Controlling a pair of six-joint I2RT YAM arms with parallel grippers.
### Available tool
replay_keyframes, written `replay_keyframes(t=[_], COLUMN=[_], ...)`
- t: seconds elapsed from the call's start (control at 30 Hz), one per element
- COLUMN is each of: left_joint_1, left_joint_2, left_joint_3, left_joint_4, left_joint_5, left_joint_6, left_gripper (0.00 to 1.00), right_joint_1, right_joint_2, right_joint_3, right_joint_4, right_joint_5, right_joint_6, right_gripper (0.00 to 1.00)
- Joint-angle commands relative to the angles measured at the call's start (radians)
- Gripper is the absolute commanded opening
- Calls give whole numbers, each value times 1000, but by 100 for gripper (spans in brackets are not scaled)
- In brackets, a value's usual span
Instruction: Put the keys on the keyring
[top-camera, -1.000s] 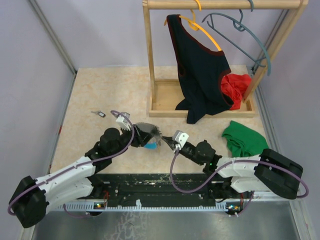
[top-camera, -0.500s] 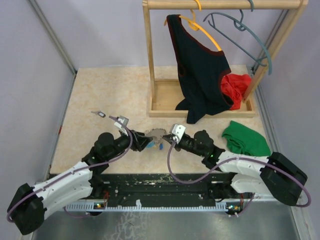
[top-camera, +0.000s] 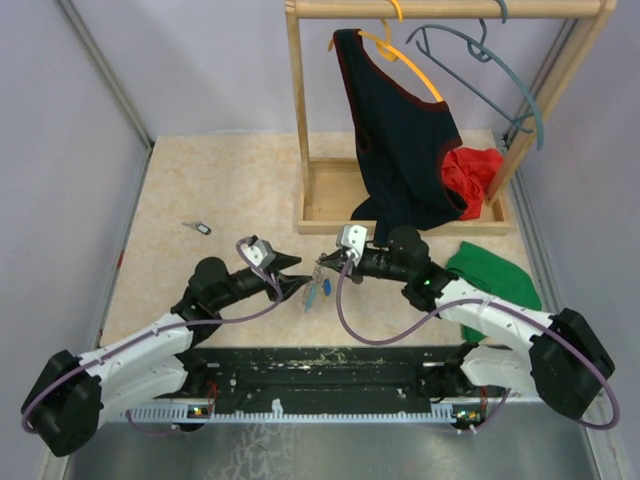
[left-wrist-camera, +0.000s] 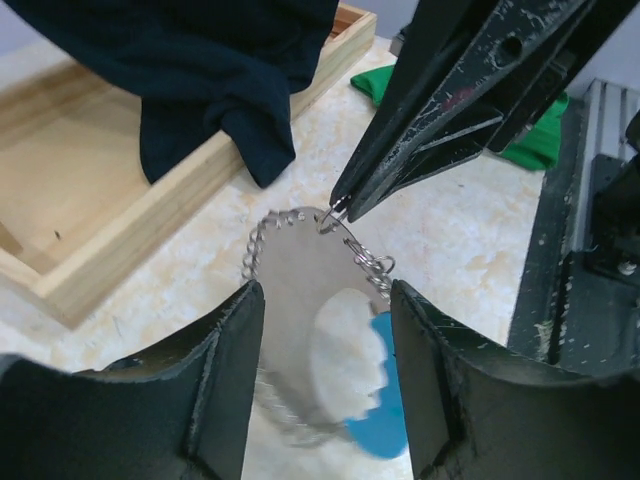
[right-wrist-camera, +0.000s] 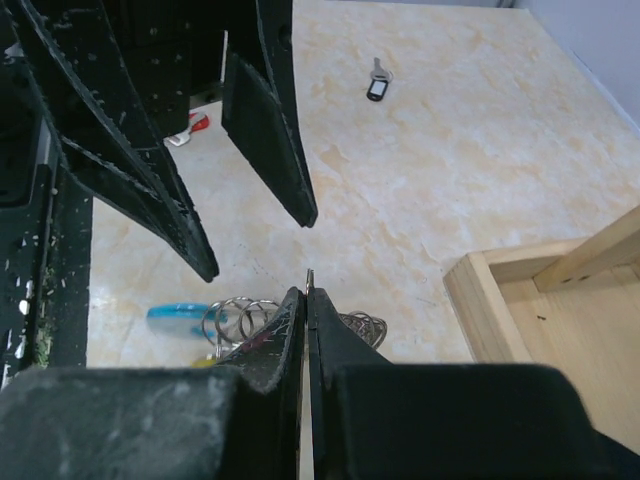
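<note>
Beige marbled tabletop (top-camera: 200, 180), pale lilac walls all round. Back right, a light wooden clothes rack (top-camera: 318, 205) with a tray base. Hung on it, a black tank top (top-camera: 400, 150) on a yellow hanger (top-camera: 410, 62), plus a bare grey-blue hanger (top-camera: 500, 70).

Just in front of the rack's base, dangling: a large oval keyring (top-camera: 320, 283) (left-wrist-camera: 262, 238) of thin grey coiled wire with one thick light-blue curved section. Pinched at the top of the loop by the black two-finger right gripper (top-camera: 325, 263) (left-wrist-camera: 338, 208), clamped tight on the wire.

On the side away from the rack, the black left gripper (top-camera: 292, 277), spread wide, loop just beyond its fingertips.

Well left of the rack, flat on the table, one tiny metal key (top-camera: 199, 228) (right-wrist-camera: 377, 85) with a black-framed tag. Crumpled green cloth (top-camera: 488, 275) in front of the right end of the rack base.
</note>
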Motion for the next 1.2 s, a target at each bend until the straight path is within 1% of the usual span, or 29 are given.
replay_keyframes(t=[0.0,0.23,0.43,0.57,0.7,0.87,1.07,1.17], left_joint_1=[22,40,44,44,44,44,44,44], left_joint_2=[17,66,103,104,95,102,92,95], left_joint_3=[40,71,107,100,98,113,112,119], left_joint_4=[72,84,61,57,42,-7,-36,-37], left_joint_5=[104,173,233,236,245,258,228,224], left_joint_6=[152,215,235,238,258,292,304,301], left_gripper=[56,47,41,34,33,25,25,21], right_joint_1=[-15,-17,-18,-18,-18,-18,-19,-20], right_joint_2=[24,67,74,66,69,66,51,52], right_joint_3=[117,171,183,175,173,171,170,170], right_joint_4=[-65,-120,-130,-124,-123,-121,-128,-128], right_joint_5=[-135,-205,-221,-219,-222,-226,-220,-228], right_joint_6=[-57,-96,-106,-104,-101,-99,-102,-101], right_gripper=[0,0,0,0,0,0,0,0])
